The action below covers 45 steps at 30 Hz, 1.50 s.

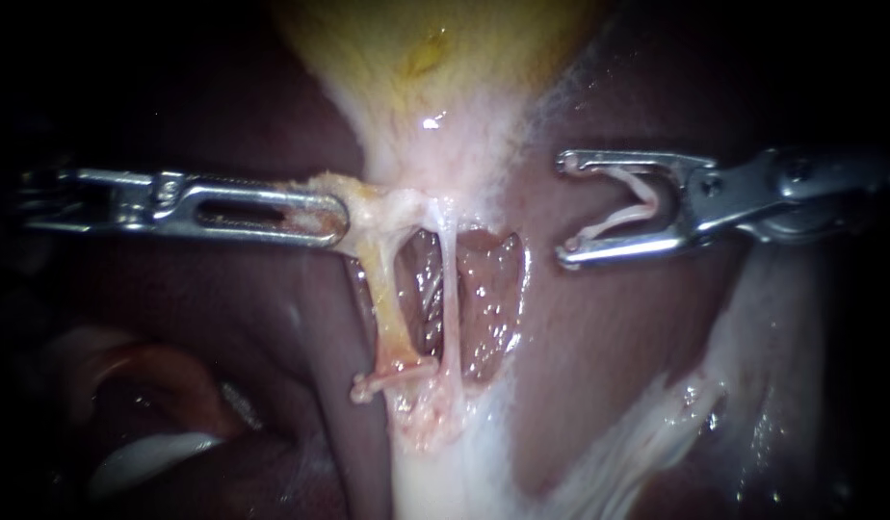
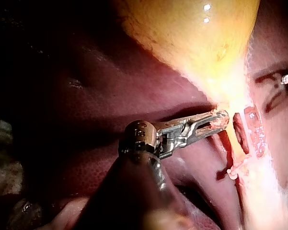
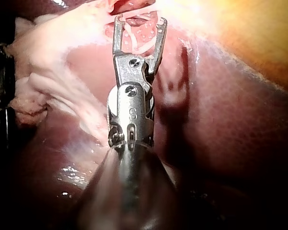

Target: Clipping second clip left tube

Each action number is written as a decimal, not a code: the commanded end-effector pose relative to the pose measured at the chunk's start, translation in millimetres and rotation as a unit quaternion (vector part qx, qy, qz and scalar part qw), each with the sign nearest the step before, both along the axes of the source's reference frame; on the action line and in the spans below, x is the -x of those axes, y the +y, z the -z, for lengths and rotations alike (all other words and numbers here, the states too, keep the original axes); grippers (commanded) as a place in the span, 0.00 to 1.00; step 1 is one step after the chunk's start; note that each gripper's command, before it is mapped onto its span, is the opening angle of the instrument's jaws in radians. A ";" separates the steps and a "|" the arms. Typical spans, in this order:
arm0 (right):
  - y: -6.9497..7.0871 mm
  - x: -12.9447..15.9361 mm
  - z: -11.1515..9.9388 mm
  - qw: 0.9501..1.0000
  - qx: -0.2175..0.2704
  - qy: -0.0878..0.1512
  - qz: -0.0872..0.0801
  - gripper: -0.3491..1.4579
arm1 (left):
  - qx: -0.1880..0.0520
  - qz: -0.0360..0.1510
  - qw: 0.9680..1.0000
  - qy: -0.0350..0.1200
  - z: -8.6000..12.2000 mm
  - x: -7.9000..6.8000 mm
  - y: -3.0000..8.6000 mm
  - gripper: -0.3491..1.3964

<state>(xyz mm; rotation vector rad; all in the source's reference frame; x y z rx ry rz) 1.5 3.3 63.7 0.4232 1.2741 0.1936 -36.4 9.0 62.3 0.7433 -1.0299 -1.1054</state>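
At the narrow lower end of the rounded yellow gallbladder (image 1: 426, 58), my left instrument (image 1: 337, 220), a thin metal shaft with slotted jaws, is closed on the pale neck tissue (image 1: 368, 207). Below this grip two thin pale tubes run down over the dark red liver (image 1: 223, 318). The left tube (image 1: 391, 299) carries a small pale clip (image 1: 392, 376) across its lower end, and the right tube (image 1: 450, 299) runs just beside it. My right instrument (image 1: 566, 209) stands well apart from both tubes, its jaws spread wide around a pale V-shaped clip (image 1: 645, 202) that touches neither tube.
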 end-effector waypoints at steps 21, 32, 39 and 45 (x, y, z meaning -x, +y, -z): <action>-7.6 -9.7 -7.9 0.998 -0.047 -0.011 0.034 0.47 | 0.000 0.001 1.000 0.001 0.3 0.2 -0.3 0.00; -9.4 -12.4 -10.0 0.997 -0.064 -0.011 0.047 0.47 | 0.000 0.002 1.000 0.002 0.5 0.2 -0.4 0.00; -10.2 -13.5 -10.0 0.995 -0.084 -0.004 0.056 0.46 | 0.000 0.002 1.000 0.002 0.5 0.3 -0.4 0.00; -10.6 -15.0 -10.1 0.992 -0.113 0.016 0.055 0.45 | 0.000 0.003 1.000 0.002 0.5 0.6 -0.4 0.00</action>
